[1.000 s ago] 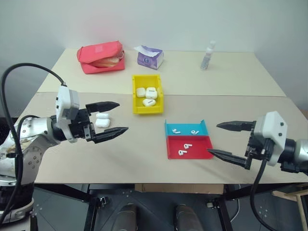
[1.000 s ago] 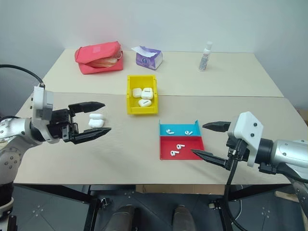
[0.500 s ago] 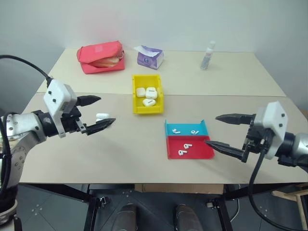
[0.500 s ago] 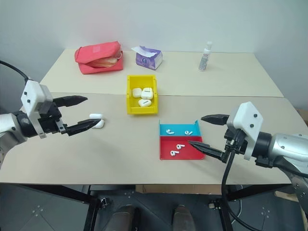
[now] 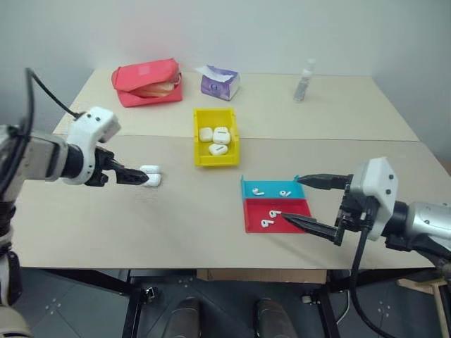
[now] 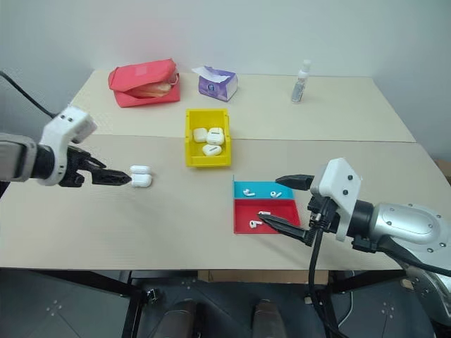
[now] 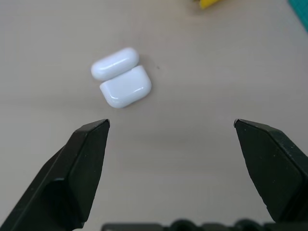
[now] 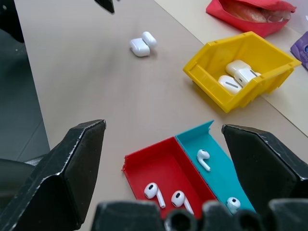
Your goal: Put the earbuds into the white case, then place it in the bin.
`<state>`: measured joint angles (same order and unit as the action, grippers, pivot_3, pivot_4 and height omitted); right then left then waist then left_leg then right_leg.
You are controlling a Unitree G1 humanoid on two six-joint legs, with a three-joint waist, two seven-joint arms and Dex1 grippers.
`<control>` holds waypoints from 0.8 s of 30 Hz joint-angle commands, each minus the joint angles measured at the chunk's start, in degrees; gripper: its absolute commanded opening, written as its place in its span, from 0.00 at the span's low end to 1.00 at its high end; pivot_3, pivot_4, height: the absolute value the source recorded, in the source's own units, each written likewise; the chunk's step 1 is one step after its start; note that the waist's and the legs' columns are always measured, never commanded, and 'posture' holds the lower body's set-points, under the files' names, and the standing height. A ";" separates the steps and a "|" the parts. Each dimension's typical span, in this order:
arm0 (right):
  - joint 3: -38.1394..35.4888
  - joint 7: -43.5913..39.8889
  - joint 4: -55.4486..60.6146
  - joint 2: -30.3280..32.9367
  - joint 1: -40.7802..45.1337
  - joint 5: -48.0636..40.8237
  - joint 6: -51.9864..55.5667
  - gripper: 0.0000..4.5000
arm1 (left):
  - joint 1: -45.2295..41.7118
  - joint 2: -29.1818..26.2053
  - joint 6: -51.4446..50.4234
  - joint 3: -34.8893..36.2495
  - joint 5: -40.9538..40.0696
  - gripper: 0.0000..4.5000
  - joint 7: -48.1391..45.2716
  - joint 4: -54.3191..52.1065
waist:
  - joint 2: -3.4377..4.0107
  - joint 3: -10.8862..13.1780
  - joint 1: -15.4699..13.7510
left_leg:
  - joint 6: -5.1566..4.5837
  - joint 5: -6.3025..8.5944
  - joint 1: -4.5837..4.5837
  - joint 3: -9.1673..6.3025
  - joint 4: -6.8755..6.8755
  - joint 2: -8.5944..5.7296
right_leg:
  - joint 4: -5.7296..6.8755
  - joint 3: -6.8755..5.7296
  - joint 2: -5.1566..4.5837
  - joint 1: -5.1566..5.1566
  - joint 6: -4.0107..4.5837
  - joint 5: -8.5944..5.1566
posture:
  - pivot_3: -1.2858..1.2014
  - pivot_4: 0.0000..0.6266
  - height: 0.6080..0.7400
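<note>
1. On the left of the pale counter (image 5: 183, 211), the left tool (image 5: 134, 177) points at a white case (image 5: 151, 176) lying with its lid flipped back; both fingers stand wide apart and hold nothing, their tips just short of the case.
2. At the near right, the right tool (image 5: 304, 203) is likewise spread wide and empty, one finger reaching over the near edge of the blue-and-red tray (image 5: 276, 204).
3. Four loose earbuds (image 8: 164, 194) lie in that tray, two in the red half and two in the blue.
4. Farther back at centre sits the yellow bin (image 5: 215, 136), already holding three closed white cases.
5. Along the far edge stand a red pouch (image 5: 148, 83), a purple tissue pack (image 5: 219, 83) and a small clear bottle (image 5: 304, 80), well apart from the work.
6. Judged from this layout, the task has barely begun: no earbud is in the open case, and it is well apart from the bin.
7. Risks ahead: the case looks glossy and light, so closing off-centre could squirt it sideways along the counter or snap the lid shut before any earbud goes in.
8. Earbuds are tiny against the broad black fingers; a pinch inside the shallow tray could flick one out or drag the tray itself.
9. Identical cases in the bin invite picking the wrong one.
</note>
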<state>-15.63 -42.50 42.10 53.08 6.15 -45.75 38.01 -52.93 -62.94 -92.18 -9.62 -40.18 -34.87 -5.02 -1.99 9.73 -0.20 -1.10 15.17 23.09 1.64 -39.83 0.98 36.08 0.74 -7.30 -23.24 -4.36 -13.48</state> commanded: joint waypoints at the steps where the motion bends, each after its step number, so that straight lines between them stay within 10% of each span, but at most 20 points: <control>1: 1.14 0.81 1.75 -0.70 1.94 0.12 -0.76 1.00 | -5.83 2.73 -0.32 -5.29 0.74 1.00 4.67 8.58 | -0.01 0.00 -0.03 | 0.00 -0.01 0.00 -0.01 -0.01 0.00 | 0.01 -0.01 0.00 0.00 0.00 0.00 | 0.52 0.24 1.00; 24: 9.80 1.75 2.14 -7.32 7.37 7.00 -3.20 1.00 | -19.72 28.81 0.31 0.03 17.83 1.00 23.79 42.66 | -0.05 0.03 -0.27 | 0.06 -0.05 0.26 -0.05 -0.08 -0.08 | 0.01 -0.13 -0.02 -0.11 -0.01 0.01 | 0.52 0.24 1.00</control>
<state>-4.69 -40.67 42.35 45.70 13.21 -38.64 36.27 -71.24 -34.20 -92.29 -11.21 -24.46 -11.72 37.10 -2.04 9.75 -0.46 -1.04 15.12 23.34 1.60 -39.91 0.89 36.09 0.61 -7.33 -23.35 -4.37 -13.46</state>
